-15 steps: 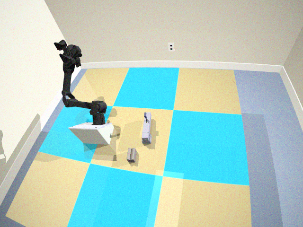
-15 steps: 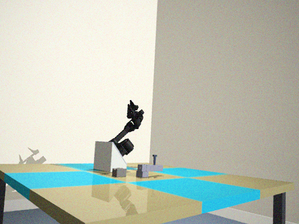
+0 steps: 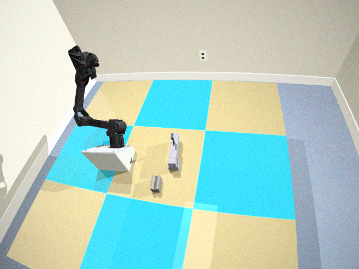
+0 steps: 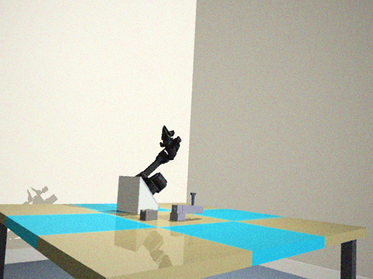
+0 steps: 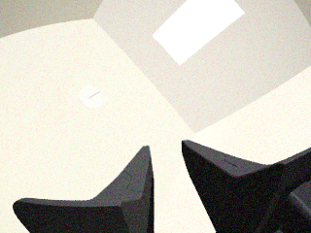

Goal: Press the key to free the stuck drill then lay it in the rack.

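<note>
The drill point(image 3: 173, 138) point(image 4: 193, 199) is a thin dark pin with a wider head, standing up from the far end of a long lavender block point(image 3: 174, 152) point(image 4: 192, 208). A thicker part sits at the block's near end; I cannot tell which part is the key. The rack point(image 3: 156, 184) point(image 4: 148, 214) looks like a small grey-brown block with a groove along its top, and it is empty. My gripper point(image 3: 72, 49) point(image 4: 164, 126) point(image 5: 166, 149) is raised high above and away from them, pointing upward. Its fingers are apart with a narrow gap and nothing between them.
The arm's white wedge-shaped base point(image 3: 111, 161) point(image 4: 127, 195) stands on the checkered table point(image 3: 246, 174) point(image 4: 198, 246), left of the lavender block in the top view. A pale wall point(image 3: 23, 72) point(image 4: 68, 78) rises beside the arm. The wrist view shows only walls and ceiling beyond the fingers.
</note>
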`<state>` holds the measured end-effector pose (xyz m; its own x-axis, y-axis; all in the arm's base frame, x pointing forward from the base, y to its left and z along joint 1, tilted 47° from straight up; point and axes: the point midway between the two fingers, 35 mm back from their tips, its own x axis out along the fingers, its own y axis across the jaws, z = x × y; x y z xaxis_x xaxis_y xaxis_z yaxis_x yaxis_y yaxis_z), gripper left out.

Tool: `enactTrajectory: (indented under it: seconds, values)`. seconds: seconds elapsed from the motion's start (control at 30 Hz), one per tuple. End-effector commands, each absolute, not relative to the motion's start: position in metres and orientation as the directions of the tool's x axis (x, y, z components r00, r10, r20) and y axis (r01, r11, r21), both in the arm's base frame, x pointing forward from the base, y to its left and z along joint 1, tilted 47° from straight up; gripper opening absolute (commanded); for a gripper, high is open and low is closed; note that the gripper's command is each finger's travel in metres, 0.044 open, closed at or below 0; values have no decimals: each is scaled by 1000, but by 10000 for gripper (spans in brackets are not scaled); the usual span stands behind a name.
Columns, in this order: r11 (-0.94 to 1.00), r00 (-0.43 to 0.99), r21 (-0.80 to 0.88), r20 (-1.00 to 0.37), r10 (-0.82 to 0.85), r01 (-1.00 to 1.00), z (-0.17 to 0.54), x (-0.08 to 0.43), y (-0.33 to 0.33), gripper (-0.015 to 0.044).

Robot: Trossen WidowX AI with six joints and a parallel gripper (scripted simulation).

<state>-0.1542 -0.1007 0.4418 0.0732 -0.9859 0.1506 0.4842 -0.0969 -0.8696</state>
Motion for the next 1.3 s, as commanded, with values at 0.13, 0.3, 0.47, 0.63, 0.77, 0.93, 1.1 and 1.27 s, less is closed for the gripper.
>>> enactTrajectory:
  seconds: [0.13,0.3,0.47,0.63,0.77,0.93,1.1,1.27]
  values:
    - [32,336,-955,72,-939,296,451,-41,-115,0]
    - [164,474,-974,-72,-878,156,438,38,-121,0]
    - [320,560,-947,-267,-784,-4,407,109,-126,0]
    - [487,578,-855,-490,-653,-175,361,170,-130,0]
    - [630,545,-716,-671,-503,-300,315,210,-127,0]
    - [803,447,-428,-864,-230,-415,249,248,-112,0]
    - [905,283,-21,-953,110,-424,183,270,-88,0]
    - [866,122,420,-878,464,-272,129,280,-58,0]
